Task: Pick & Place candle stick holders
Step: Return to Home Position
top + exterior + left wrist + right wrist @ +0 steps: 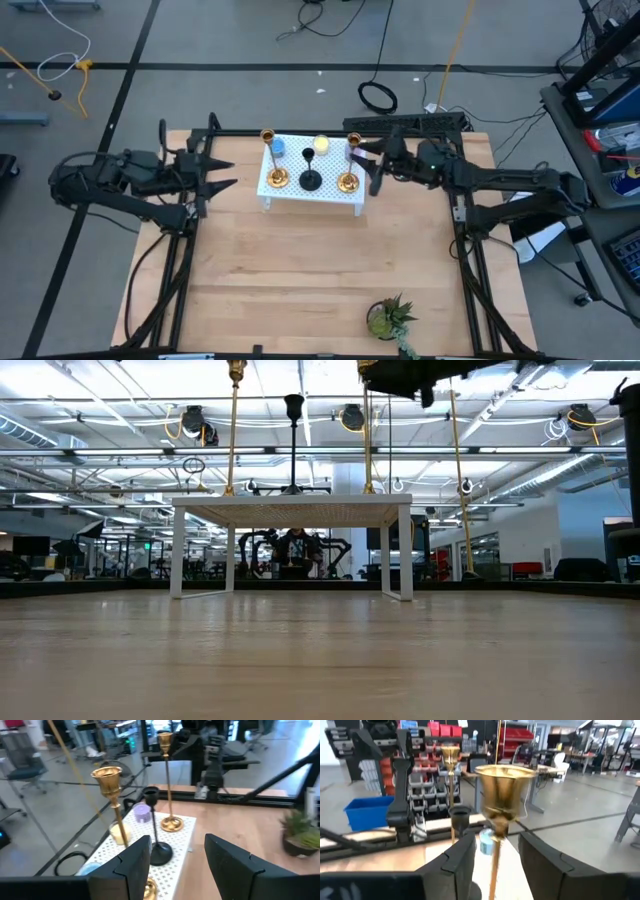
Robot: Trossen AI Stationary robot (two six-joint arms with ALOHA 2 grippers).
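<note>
Three candle stick holders stand by their round bases on a small white perforated stand (300, 192) at the table's far middle. They are a gold one on the left (272, 158), a shorter black one (311, 172) and a gold one on the right (350, 162). My right gripper (495, 865) is open at the stand's right end. Its fingers stand on either side of the right gold holder's stem (495, 855), just below the cup (500, 787), without touching it. My left gripper (228, 176) is open and empty left of the stand, pointing at it; the left wrist view shows its fingers apart (177, 865).
Small blue (279, 146), yellow (321, 143) and purple (141, 812) candles sit on the stand among the holders. A green potted plant (388, 318) stands near the table's near edge. Bare wood lies between the stand and the plant. Black frame rails run along the table's sides.
</note>
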